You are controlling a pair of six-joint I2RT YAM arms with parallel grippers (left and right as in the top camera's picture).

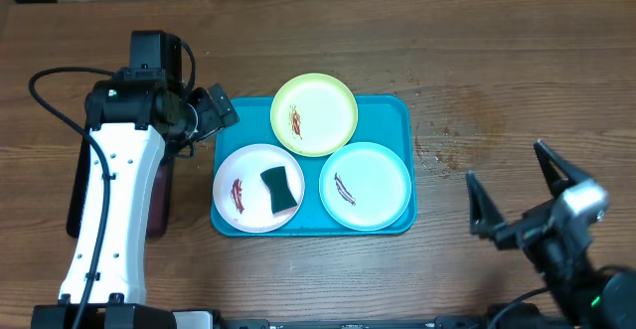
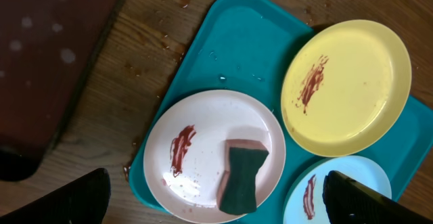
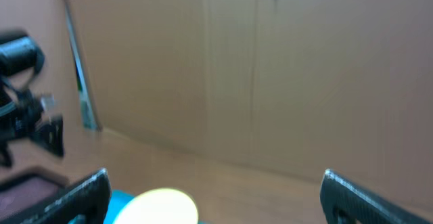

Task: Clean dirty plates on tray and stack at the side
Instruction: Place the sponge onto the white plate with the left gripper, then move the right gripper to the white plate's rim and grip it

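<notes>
Three plates lie on the turquoise tray point(image 1: 399, 120). The lime-green plate point(image 1: 314, 113) is at the back, the white plate point(image 1: 248, 195) front left and the light-blue plate point(image 1: 366, 185) front right. Each carries a reddish smear. A dark green sponge point(image 1: 281, 190) rests on the white plate point(image 2: 203, 143). My left gripper point(image 1: 214, 120) hovers open by the tray's back left corner, behind and left of the sponge point(image 2: 242, 175), holding nothing. My right gripper point(image 1: 505, 165) stands open and empty, right of the tray. In the right wrist view the green plate point(image 3: 162, 207) shows, low between the fingers.
A dark maroon tray point(image 1: 159, 200) lies left of the turquoise one, mostly under my left arm. Small reddish specks point(image 1: 437, 150) dot the wood right of the tray. A cardboard wall point(image 3: 270, 68) stands behind the table.
</notes>
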